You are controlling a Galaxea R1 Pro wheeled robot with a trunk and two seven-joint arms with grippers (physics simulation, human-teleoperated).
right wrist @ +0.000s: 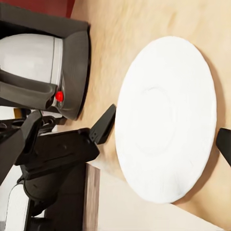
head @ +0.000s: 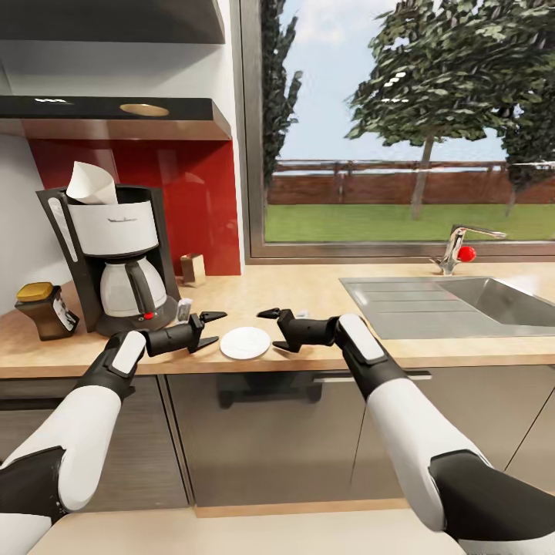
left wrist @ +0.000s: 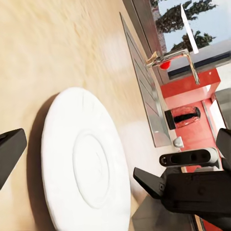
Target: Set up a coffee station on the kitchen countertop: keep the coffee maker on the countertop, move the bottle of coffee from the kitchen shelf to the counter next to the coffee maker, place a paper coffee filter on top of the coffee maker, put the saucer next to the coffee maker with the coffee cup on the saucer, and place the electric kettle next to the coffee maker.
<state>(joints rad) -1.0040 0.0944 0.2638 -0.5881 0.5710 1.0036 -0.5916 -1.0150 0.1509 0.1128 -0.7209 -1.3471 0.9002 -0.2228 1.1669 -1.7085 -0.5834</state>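
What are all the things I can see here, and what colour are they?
Coffee maker: one, black and white, on the countertop, far left.
Paper filter: one, white, on top of the coffee maker.
Coffee jar: one, brown with gold cap, left of the coffee maker.
Saucer: one, white, near the counter's front edge, bare.
Sink: one, steel, right.
Tap: one, silver with red knob, behind the sink.
Shelf: one, dark, above the coffee maker.
Left claw: black, open, left of the saucer.
Right claw: black, open, right of the saucer.
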